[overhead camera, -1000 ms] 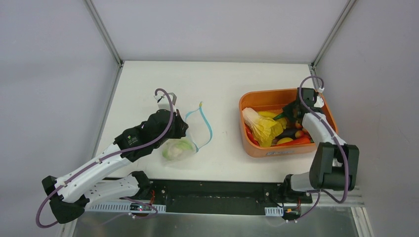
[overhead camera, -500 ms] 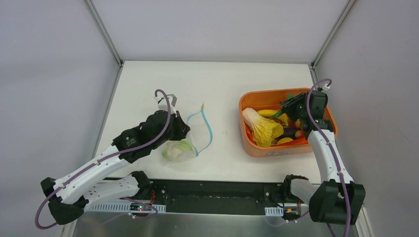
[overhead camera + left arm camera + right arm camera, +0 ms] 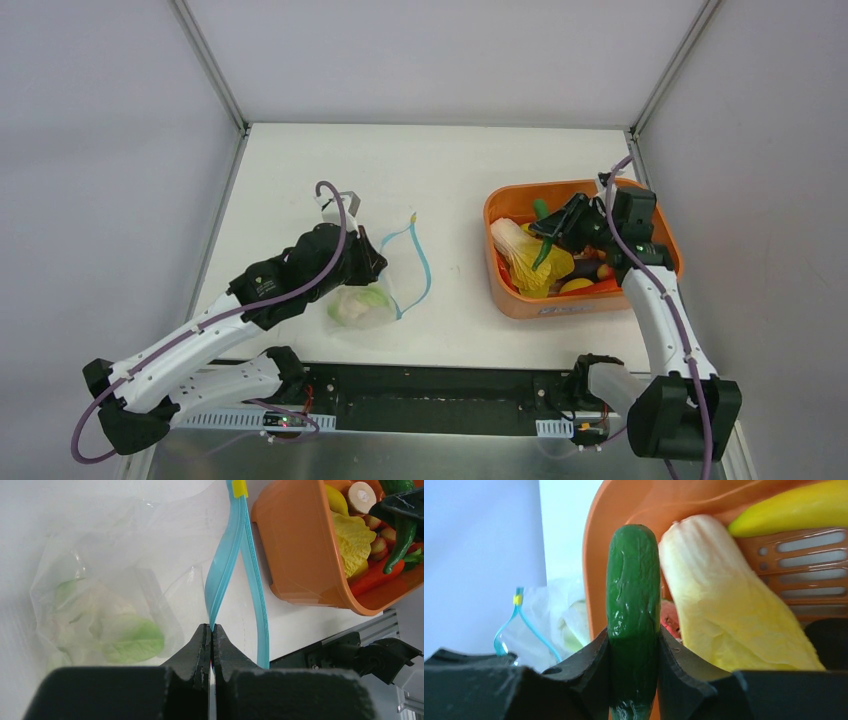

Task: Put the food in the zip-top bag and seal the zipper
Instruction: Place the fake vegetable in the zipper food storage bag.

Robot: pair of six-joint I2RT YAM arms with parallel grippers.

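Clamping a green cucumber in the right gripper over the orange tub, gripping near the middle and leaving the rest poking out past the fingertips. Looking left for the target: zip-top bag lying well apart across the table, right by the left arm, leafy green piece already inside. Pinching the blue zipper tight in the left gripper, holding the mouth looped open toward the tub. Probably needing a nose-first entry, long axis lined up with that gap. Bending the right arm over the tub, stretching the left above the bag.
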